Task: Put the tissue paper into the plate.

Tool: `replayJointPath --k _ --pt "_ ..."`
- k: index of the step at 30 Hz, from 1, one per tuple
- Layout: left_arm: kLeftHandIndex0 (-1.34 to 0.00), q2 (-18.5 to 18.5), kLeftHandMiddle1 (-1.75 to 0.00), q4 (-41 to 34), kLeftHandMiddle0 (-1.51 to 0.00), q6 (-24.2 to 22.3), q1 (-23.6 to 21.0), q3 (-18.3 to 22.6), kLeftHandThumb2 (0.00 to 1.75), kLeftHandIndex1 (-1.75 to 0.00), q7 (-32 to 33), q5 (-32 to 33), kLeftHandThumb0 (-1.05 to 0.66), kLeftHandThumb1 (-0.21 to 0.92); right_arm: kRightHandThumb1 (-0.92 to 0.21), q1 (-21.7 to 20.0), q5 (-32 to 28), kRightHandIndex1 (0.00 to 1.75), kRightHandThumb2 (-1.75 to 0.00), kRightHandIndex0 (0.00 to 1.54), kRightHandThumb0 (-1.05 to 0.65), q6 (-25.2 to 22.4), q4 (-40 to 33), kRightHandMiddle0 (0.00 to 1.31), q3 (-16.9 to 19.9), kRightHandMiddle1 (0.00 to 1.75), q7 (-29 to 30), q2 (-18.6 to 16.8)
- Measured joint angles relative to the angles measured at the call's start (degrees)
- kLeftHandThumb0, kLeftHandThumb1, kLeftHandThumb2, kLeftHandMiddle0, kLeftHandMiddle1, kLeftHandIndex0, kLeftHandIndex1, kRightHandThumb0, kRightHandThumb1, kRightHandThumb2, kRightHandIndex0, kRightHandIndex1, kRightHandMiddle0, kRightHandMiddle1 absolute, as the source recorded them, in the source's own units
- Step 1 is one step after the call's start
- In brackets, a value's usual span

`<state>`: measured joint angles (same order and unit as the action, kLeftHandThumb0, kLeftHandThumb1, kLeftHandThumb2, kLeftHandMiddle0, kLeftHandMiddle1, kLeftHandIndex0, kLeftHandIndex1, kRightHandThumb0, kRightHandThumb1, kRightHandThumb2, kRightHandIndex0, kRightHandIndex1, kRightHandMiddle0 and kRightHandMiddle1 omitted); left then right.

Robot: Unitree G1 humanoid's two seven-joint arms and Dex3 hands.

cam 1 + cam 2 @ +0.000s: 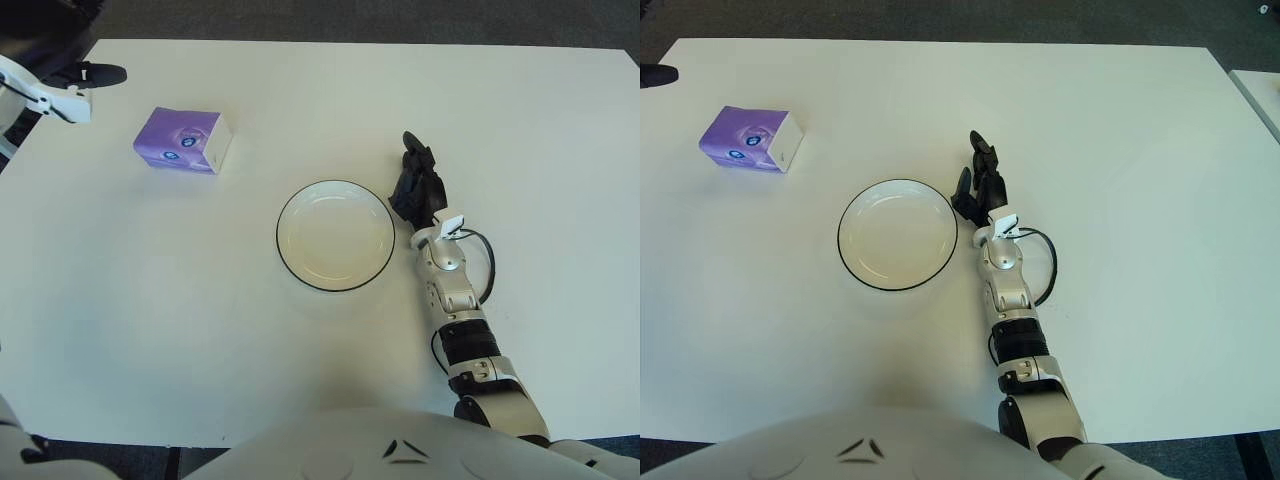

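1. Tissue paper pack (184, 140): purple with one white end, lying flat on the white table (560, 150), far-left area, well apart from everything else. Nothing touching it.
2. Plate (335, 235): white with thin dark rim, empty, sitting near table centre. Well apart from the pack, down and to the right of it.
3. Right hand (418, 186): just beside the plate's right rim, arm stretched forward over the table from the lower edge. Dark fingers (982, 150) extended and relaxed, pointing away from the robot, holding nothing. Nearest finger close to the rim; contact with the rim not resolvable.
4. Right forearm (1008, 290): silver-white segments with a black cable (1048, 265) looping out on its right side, lying along a line from the torso toward the plate.
5. Left hand (100, 73): seen only at the top-left corner in the left eye view, at the table's far-left edge, up and left of the pack, apart from it. Dark tip on a white link; finger state: cannot tell. Right eye view catches only a dark sliver at its left border.
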<state>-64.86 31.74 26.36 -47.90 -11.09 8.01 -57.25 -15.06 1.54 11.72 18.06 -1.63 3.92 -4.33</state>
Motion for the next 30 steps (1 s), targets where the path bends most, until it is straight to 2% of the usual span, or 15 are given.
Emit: replayJointPath --k 10,19,26,30 --pt "0.00 0.6 -0.04 5.9 -0.08 4.4 -3.8 -4.9 0.90 0.00 2.5 -1.9 -1.05 0.92 -0.92 0.0 0.0 0.00 -0.97 0.11 -0.79 0.0 0.0 0.00 0.0 0.28 0.0 0.1" --pt "0.00 2.9 -0.05 11.7 -0.10 7.1 -7.6 -11.0 0.87 0.00 4.5 -5.1 -1.05 0.92 -0.92 0.0 0.0 0.00 -0.97 0.11 -0.81 0.0 0.1 0.00 0.0 0.28 0.0 0.1" --pt "0.00 5.5 -0.03 18.2 -0.08 9.0 -9.4 -16.7 0.87 0.00 10.1 -9.2 -1.05 0.92 -0.92 -0.1 0.0 0.01 -0.97 0.12 -0.80 0.0 0.1 0.00 0.0 0.29 0.0 0.1" --pt "0.00 7.3 -0.03 24.1 -0.07 8.3 -11.3 -20.7 0.90 0.00 16.5 -12.5 -1.05 0.92 -0.92 -0.1 0.0 0.01 -0.97 0.12 -0.79 0.1 0.2 0.00 0.0 0.29 0.0 0.1"
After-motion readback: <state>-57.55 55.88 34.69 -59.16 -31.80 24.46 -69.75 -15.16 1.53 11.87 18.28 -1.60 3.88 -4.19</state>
